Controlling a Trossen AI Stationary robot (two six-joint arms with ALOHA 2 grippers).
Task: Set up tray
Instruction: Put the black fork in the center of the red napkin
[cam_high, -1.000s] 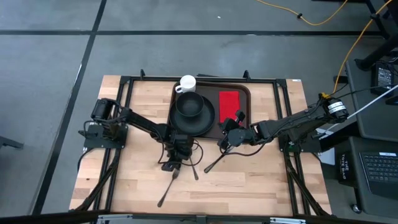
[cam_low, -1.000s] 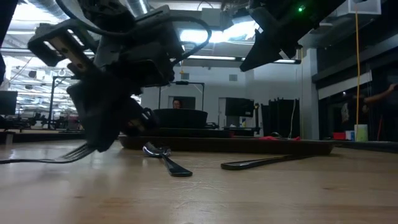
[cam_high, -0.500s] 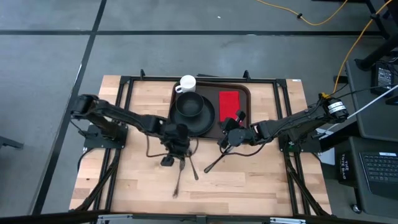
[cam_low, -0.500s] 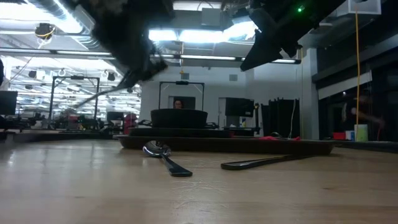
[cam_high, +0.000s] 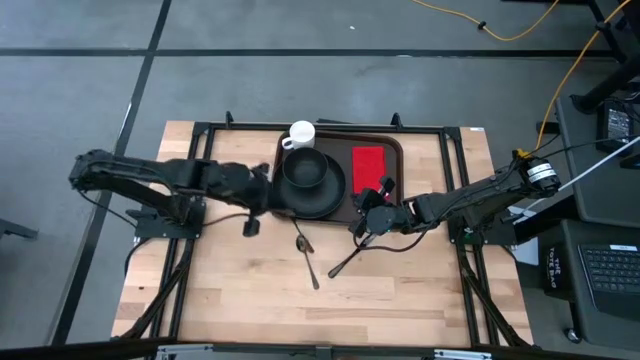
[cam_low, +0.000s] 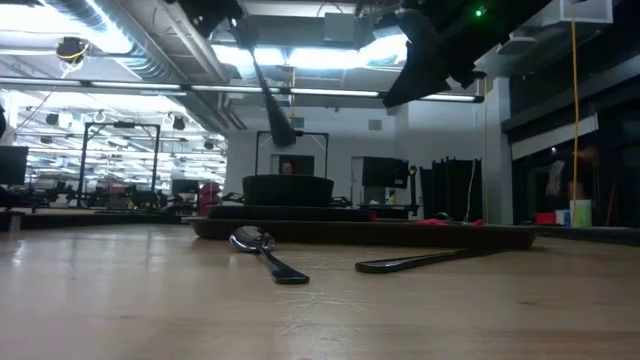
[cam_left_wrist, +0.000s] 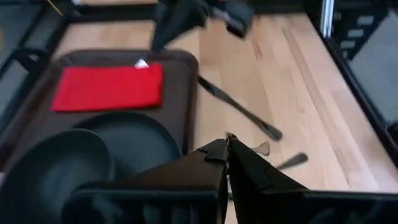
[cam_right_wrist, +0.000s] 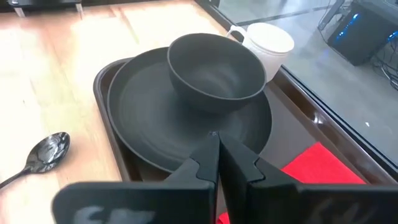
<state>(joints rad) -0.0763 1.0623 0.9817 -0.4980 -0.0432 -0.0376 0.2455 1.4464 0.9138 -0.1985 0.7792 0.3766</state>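
The dark brown tray (cam_high: 392, 146) lies at the table's far middle. On it are a round black plate (cam_high: 325, 197) with a black bowl (cam_high: 303, 168), a white mug (cam_high: 300, 133) and a red napkin (cam_high: 369, 168). My left gripper (cam_high: 267, 188) is shut on a fork (cam_low: 272, 105), high above the table at the plate's left edge. My right gripper (cam_high: 363, 222) is shut and empty, raised over the tray's near right corner. A spoon (cam_high: 305, 258) and a knife (cam_high: 350, 262) lie flat on the wood, near the tray. My left gripper holds the fork by its upper end, which lies above the low view's top edge. The left wrist view shows the shut fingers (cam_left_wrist: 249, 168) and the fork's handle end. The fork hangs slanting below the gripper, its lower end (cam_low: 282, 135) well clear of the table.
Black frame rails (cam_high: 205, 150) run along the table's left, right and far sides. The fork's handle end shows just past my left fingertips in the left wrist view. Bare wood (cam_high: 230, 290) stretches along the near edge. A cable hangs below my left arm.
My left gripper has risen and gone toward the table's far edge, from the table's middle to the plate's left edge. The fork, whose tines were on the wood, is now lifted clear and hangs slanting. The spoon it covered now shows.
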